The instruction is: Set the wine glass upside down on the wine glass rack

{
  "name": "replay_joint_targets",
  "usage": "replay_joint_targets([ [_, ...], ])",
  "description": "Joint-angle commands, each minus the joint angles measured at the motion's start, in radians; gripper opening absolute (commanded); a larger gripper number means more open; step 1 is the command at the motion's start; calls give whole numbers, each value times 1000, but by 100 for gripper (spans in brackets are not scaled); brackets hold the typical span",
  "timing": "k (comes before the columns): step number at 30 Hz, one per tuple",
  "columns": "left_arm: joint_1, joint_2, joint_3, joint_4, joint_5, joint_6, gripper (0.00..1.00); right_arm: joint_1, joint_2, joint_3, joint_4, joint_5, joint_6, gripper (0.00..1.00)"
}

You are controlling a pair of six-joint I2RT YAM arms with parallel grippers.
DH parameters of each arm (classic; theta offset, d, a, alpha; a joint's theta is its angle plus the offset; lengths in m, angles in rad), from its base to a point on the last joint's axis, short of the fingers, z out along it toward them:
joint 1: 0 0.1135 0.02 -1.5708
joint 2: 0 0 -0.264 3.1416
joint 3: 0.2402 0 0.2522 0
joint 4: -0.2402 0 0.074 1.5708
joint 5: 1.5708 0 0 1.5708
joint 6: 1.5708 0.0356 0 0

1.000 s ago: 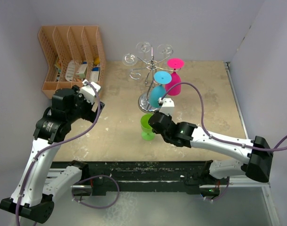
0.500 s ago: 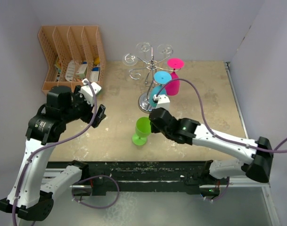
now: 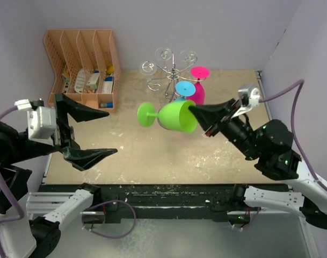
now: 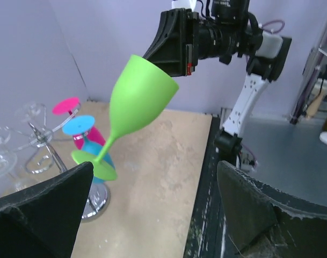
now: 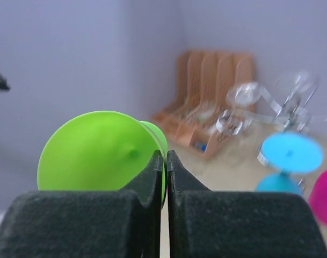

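My right gripper (image 3: 194, 111) is shut on the rim of a green wine glass (image 3: 173, 116) and holds it high in the air, lying on its side with its foot to the left. The rim pinch shows in the right wrist view (image 5: 166, 156), with the green glass (image 5: 99, 150) to the left. The silver chrome wine glass rack (image 3: 171, 72) stands at the back of the table with a blue glass (image 3: 184, 88) and a pink glass (image 3: 199, 86) hanging on it. My left gripper (image 3: 101, 131) is open and empty, raised at the left. The left wrist view shows the green glass (image 4: 136, 102) and the rack (image 4: 42, 142).
An orange slotted file organiser (image 3: 82, 67) with small items stands at the back left. Purple walls close in the table on the left, back and right. The black front rail (image 3: 168, 191) runs along the near edge.
My right gripper has lifted the green glass from the table up into the air and turned it on its side. My left arm has risen and drawn back to the left, with its jaws wide.
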Motion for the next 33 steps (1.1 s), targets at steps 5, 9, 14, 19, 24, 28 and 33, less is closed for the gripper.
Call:
replay_joint_targets([
  [5, 19, 161, 206, 148, -285, -185, 100, 1, 130, 20, 775, 66, -545, 0],
  [9, 25, 230, 279, 175, -355, -217, 100, 1, 227, -9, 1167, 35, -750, 0],
  [14, 43, 357, 283, 276, -228, -385, 97, 0, 420, -87, 1822, -143, -933, 0],
  [19, 62, 500, 278, 468, -78, -630, 96, 0, 528, -48, 1936, -301, -1022, 0],
  [24, 66, 583, 257, 704, -23, -876, 94, 0, 570, -13, 1944, -327, -1065, 0],
  [28, 73, 625, 275, 741, -33, -927, 88, 0, 561, -19, 1917, -350, -1100, 0],
  [33, 73, 637, 249, 777, -22, -970, 65, 0, 572, -20, 1886, -361, -1139, 0],
])
